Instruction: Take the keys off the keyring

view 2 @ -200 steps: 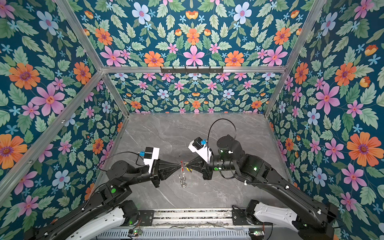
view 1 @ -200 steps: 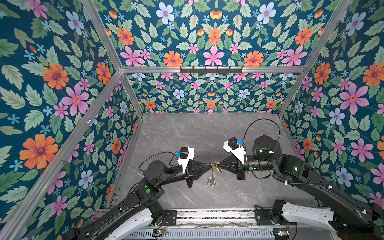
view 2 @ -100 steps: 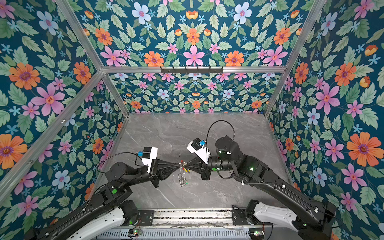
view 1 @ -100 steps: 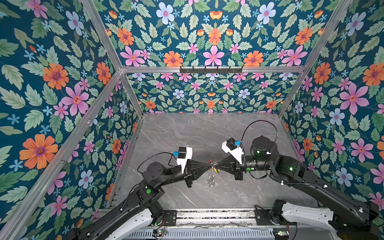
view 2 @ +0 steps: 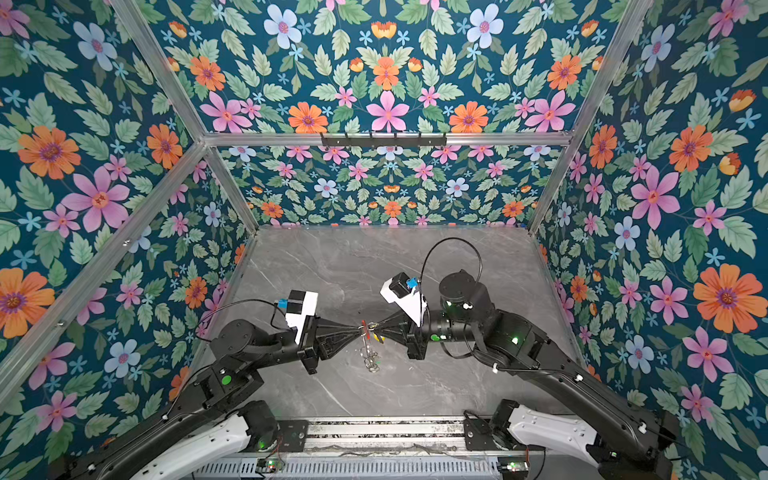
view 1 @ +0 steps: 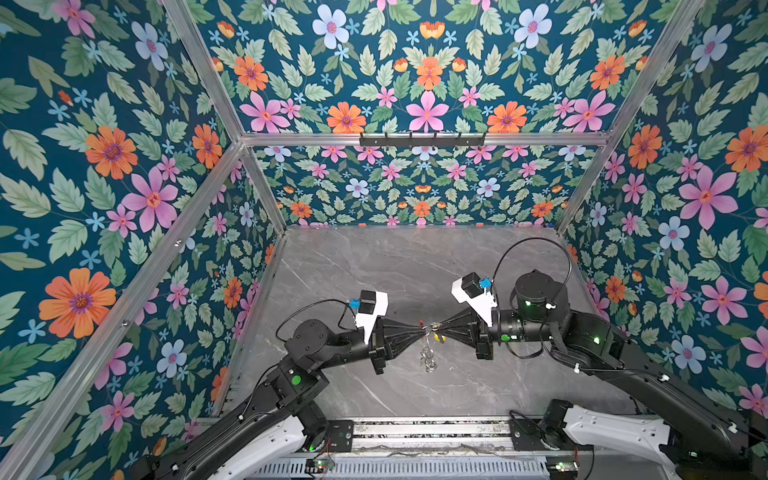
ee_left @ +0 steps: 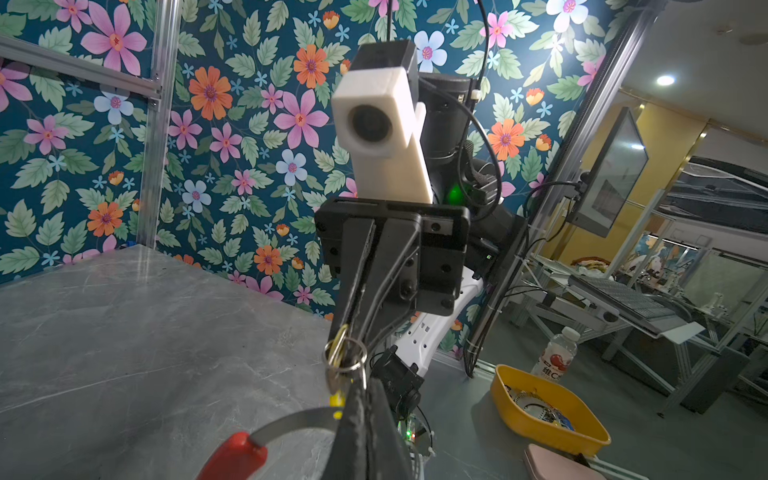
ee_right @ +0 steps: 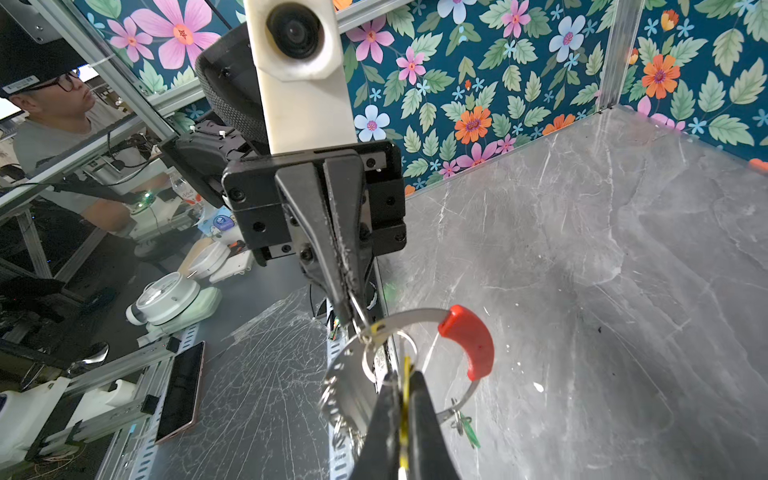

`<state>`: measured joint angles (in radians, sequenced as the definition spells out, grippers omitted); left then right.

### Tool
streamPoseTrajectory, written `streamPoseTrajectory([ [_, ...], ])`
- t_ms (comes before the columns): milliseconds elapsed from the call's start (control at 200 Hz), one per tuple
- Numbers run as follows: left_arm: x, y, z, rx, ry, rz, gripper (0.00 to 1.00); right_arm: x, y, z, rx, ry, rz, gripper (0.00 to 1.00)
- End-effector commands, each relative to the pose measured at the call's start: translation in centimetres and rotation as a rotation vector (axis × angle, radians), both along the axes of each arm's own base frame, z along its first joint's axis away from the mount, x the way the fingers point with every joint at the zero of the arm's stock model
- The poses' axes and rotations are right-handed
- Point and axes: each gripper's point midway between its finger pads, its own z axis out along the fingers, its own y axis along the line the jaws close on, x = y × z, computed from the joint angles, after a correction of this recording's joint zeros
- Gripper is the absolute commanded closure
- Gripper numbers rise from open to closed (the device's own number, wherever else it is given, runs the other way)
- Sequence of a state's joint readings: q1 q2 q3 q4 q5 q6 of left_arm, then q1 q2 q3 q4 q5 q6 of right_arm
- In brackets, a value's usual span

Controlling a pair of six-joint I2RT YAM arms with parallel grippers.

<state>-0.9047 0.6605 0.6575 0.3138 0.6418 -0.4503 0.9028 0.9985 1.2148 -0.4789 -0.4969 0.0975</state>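
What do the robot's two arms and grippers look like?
The left arm and right arm are black, with white base links and green lights. The left gripper and right gripper have black tapering fingers, white camera mounts with blue connectors, and black cables.

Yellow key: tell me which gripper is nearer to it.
Right. The right gripper is shut on the yellow key; the left gripper grips the keyring just beside it.
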Motion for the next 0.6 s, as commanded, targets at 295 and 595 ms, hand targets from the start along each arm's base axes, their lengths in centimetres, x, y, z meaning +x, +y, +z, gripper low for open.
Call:
streamPoseTrajectory([
  [295,-2.0,2.0,3.3,-0.143,-0.079,-0.029,1.00,1.8,0.0,-1.8,-0.056,0.020,-0.081,1.00],
  [595,-1.4,3.2,5.1,-0.266,-0.149,0.046,1.00,1.3,0.8,-3.5,-0.063,0.034,-0.062,1.00],
])
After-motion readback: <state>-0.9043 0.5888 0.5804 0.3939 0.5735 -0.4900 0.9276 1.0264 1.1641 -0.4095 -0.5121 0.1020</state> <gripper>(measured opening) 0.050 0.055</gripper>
